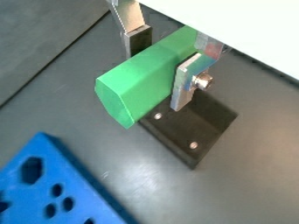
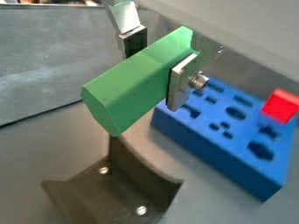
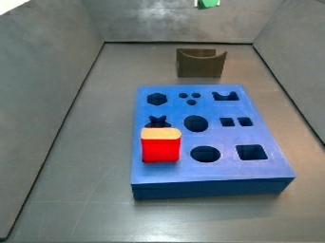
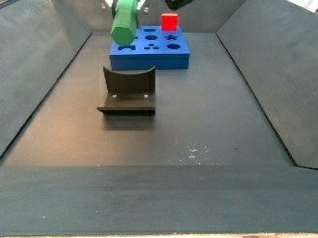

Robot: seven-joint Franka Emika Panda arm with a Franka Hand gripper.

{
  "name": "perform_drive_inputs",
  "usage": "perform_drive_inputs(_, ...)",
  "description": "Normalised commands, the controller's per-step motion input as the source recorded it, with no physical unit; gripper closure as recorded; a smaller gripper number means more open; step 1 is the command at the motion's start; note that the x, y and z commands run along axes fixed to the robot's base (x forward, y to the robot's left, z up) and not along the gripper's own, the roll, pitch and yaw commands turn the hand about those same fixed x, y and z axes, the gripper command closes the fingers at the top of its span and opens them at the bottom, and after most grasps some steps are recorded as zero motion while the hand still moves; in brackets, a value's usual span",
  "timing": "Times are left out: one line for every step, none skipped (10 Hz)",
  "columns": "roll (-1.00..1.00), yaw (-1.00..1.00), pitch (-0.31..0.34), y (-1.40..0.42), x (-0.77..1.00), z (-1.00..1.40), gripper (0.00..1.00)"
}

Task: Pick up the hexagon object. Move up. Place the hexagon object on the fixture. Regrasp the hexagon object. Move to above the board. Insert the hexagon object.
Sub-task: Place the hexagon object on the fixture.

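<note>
Gripping the hexagon object (image 1: 142, 80) across its flat sides, the gripper (image 1: 163, 54) hung above the tray floor (image 3: 76, 142), its silver fingers (image 2: 184, 80) pressed against the piece in both wrist views. No writing or label could be read on anything. The hexagon object (image 2: 131, 85) was a plain bright green bar with a six-sided end face, held lying level — clear of every surface. In a side view it showed high near the top edge (image 4: 123, 22), above the far end of the tray.

Below it stood the fixture (image 4: 128, 91), a dark bracket on a base plate with a notch in its top, screw heads visible on the plate (image 1: 187, 129). Beyond lay the board (image 3: 210, 142), blue with dark cutouts — a red block (image 3: 160, 145) seated in one near its front corner.
</note>
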Motion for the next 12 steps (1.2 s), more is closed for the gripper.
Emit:
perform_drive_inputs(-1.00,-0.01,0.121,0.05,0.05,-0.02,1.00)
perform_drive_inputs(-0.94,-0.04,0.149,0.05,0.08,-0.03,1.00)
perform_drive_inputs(-0.83,-0.06,0.152,0.05,0.09,-0.02,1.00)
perform_drive_inputs(-0.62,-0.09,0.136,0.05,0.08,-0.01,1.00)
perform_drive_inputs(-0.46,-0.10,0.111,0.05,0.07,-0.01,1.00)
perform_drive_inputs(-0.31,-0.11,0.088,0.04,0.07,-0.01,1.00)
perform_drive_inputs(-0.21,-0.11,0.052,0.03,0.06,0.00,1.00)
perform_drive_inputs(-1.00,-0.05,0.170,0.13,0.12,-1.00,1.00)
perform_drive_inputs(-1.00,-0.06,0.161,0.14,0.13,-1.00,1.00)
perform_drive_inputs(-0.98,-0.10,0.197,0.14,0.14,-1.00,1.00)
perform_drive_inputs(-0.83,-0.13,0.186,0.14,0.15,-1.00,1.00)
perform_drive_inputs(-0.68,-0.15,0.152,0.14,0.16,-1.00,1.00)
